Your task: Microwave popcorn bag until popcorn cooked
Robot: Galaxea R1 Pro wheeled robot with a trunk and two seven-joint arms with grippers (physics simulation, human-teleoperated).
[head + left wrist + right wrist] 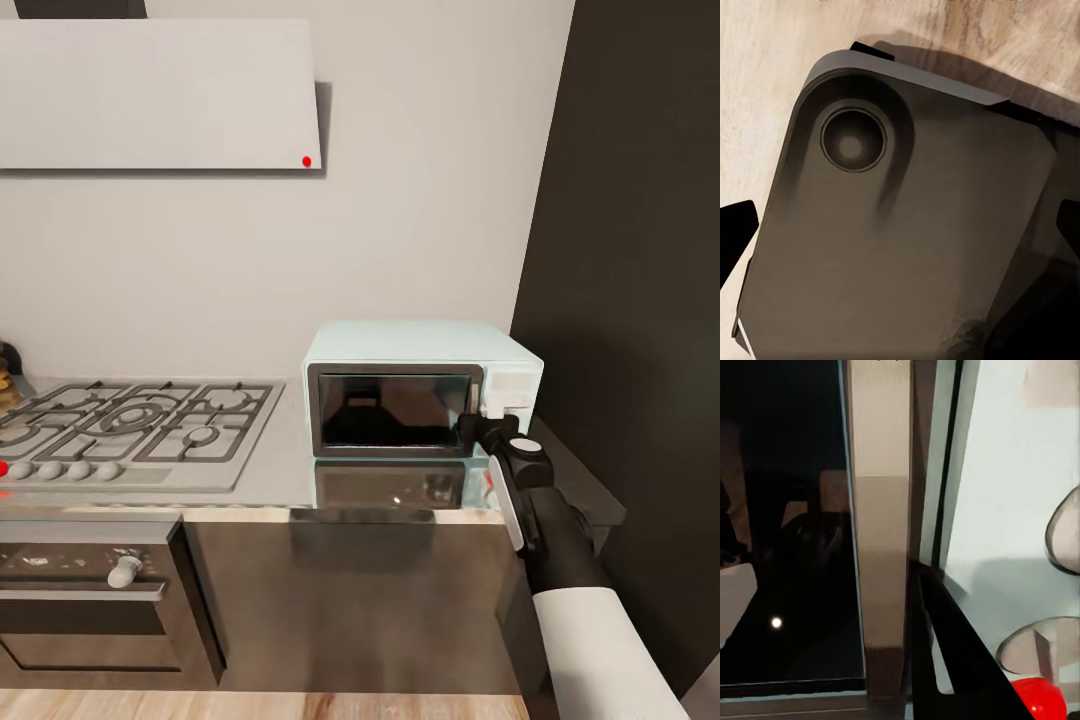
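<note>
Where the microwave sits on the steel bench, right of the gas hob and tight against the dark wall panel, reaches in from the near right with the right gripper. Presses up at the seam between the steel door frame and the pale control panel, door shut, one dark finger lying along that seam beside a red button. Cannot tell whether these jaws are released or clenched. Looks down, from the left wrist camera, on the robot's dark base over wooden floor, jaws released and holding nothing. No popcorn bag to be made out, and dark glass too reflective to tell whether it lies inside.

Probably working the door or controls. Risks sliding off the narrow frame edge, shoving the light box back or askew against the wall, or catching a knob by accident.
</note>
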